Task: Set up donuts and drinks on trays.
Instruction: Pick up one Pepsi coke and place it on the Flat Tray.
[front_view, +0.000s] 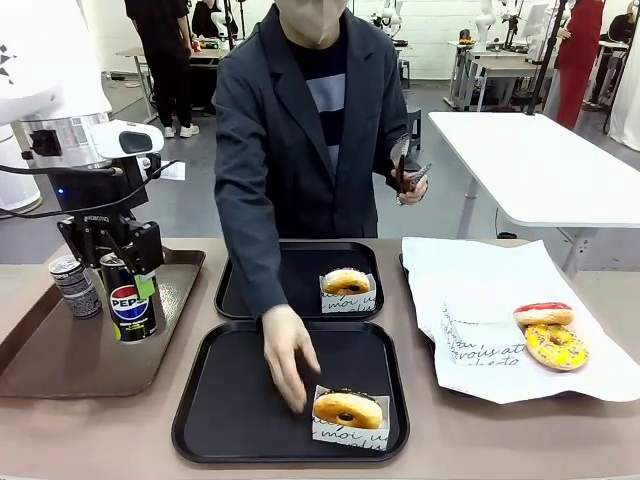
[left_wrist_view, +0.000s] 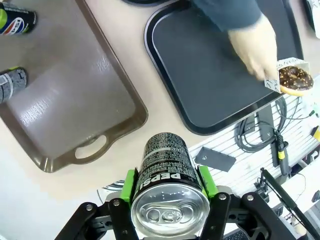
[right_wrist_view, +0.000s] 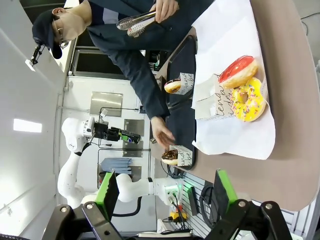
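Left wrist view, entry one.
CLERK: Left gripper (left_wrist_view: 169, 182), green pads (left_wrist_view: 131, 181) clamped on either side of one Pepsi can (left_wrist_view: 167, 170), upright, silver top toward the camera, gripped near the top. The near black tray (left_wrist_view: 200, 75) lies beside the brown tray (left_wrist_view: 75, 100).
CHECKER: Hazards on that item?
CLERK: One person's hand (left_wrist_view: 255, 47), over the near black tray and just beside a sleeved chocolate donut (left_wrist_view: 295, 80). My judgement: carrying the can across now risks brushing that hand or the sleeve. A smooth round can could also slip in the pads, or tip if it is set down tilted or on the tray's raised rim.
CHECKER: Other stock?
CLERK: Front view. Grey can (front_view: 75, 285) standing on the brown tray, just beside the held can; a careless swing could knock it over. Far black tray (front_view: 305, 265) holds one sleeved donut (front_view: 347, 283). Pink donut (front_view: 543, 314) and yellow-sprinkled donut (front_view: 556, 346) lie on the white paper sheet (front_view: 470, 280), not yet on either serving tray.
CHECKER: Second effector?
CLERK: Right gripper (right_wrist_view: 165, 192), fingers apart with nothing between them, well apart from the donuts. No hazard listed.
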